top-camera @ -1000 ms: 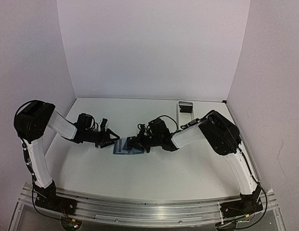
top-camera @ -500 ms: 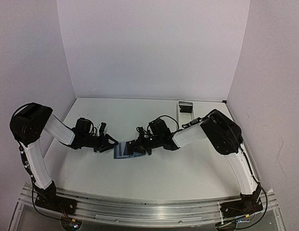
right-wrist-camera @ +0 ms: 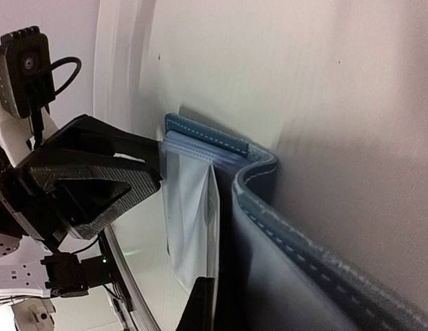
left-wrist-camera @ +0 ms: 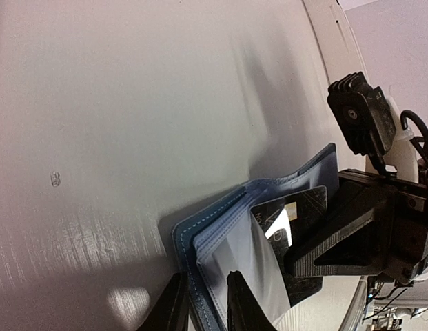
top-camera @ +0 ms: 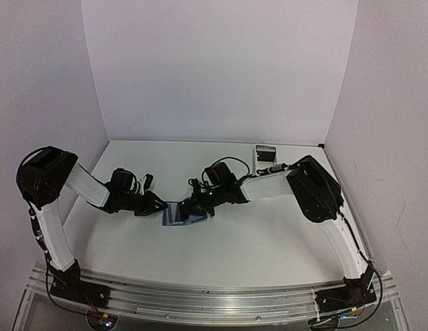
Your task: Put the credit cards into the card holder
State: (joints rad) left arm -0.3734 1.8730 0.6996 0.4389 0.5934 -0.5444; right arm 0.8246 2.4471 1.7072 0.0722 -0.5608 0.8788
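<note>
A dark-blue card holder [left-wrist-camera: 200,222] edged in pale dashed stitching, with pale-blue see-through sleeves [left-wrist-camera: 231,258] inside, lies on a plain white counter [top-camera: 269,241]. The card [left-wrist-camera: 300,201] is black with a gold chip and light lettering. The left gripper [left-wrist-camera: 205,301] and right gripper [top-camera: 198,205] are matt black, the latter finely ribbed. The arms [top-camera: 56,234] alternate white links with black joints. A greyish-white tray [top-camera: 265,153] sits near the far right corner, and a silver rail [top-camera: 214,296] lines the near edge.
</note>
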